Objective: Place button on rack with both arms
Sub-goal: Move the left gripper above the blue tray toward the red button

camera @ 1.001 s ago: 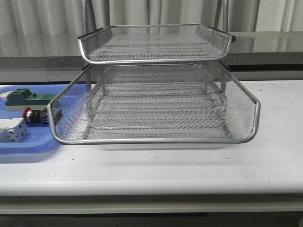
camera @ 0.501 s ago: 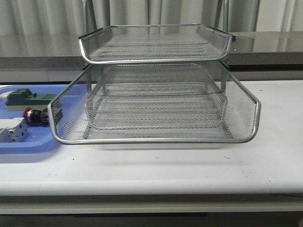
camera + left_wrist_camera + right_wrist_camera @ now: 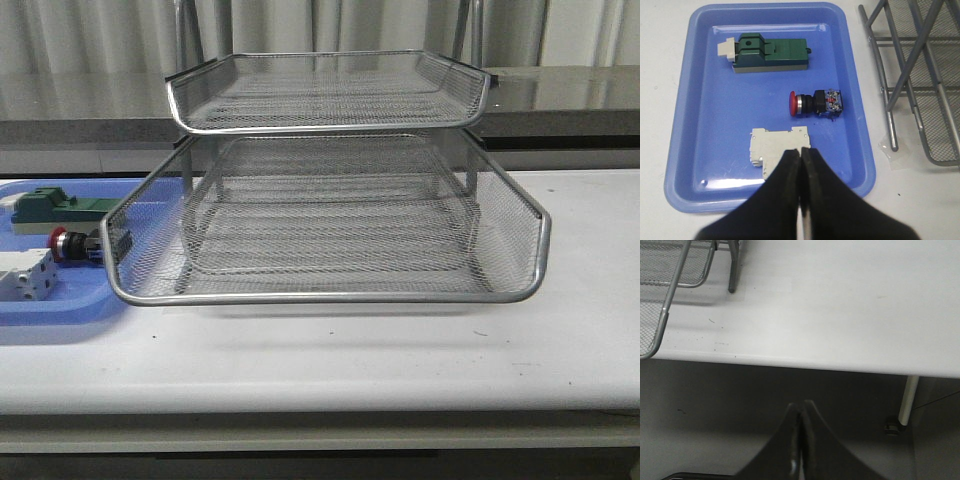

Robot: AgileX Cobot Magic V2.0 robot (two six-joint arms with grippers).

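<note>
On the left end of the white table (image 3: 400, 350) sits a flat blue tray (image 3: 695, 125), and three parts lie in it, each apart from the others: a green block (image 3: 771, 52) toward one end, a white-grey block (image 3: 780, 152) toward the other, and between them the button (image 3: 815, 103), lying on its side with its red head turned away from the rack; in the front view the button (image 3: 75, 245) shows just beside the rack's lower tray, part-veiled by the mesh. Just beside the blue tray stands the rack (image 3: 330, 220), its wire trays holding nothing that I can see; the lower tray juts well forward of the top one. Bare tabletop runs along the front edge and to the right of the rack; the right wrist view looks past that table edge to the floor, with a rack corner (image 3: 670, 285) off to one side. The left gripper (image 3: 801, 165) hangs above the blue tray, over the white-grey block, fingers pressed together, holding nothing; the right gripper (image 3: 801, 420) hangs out beyond the table edge, fingers likewise pressed together, holding nothing.
</note>
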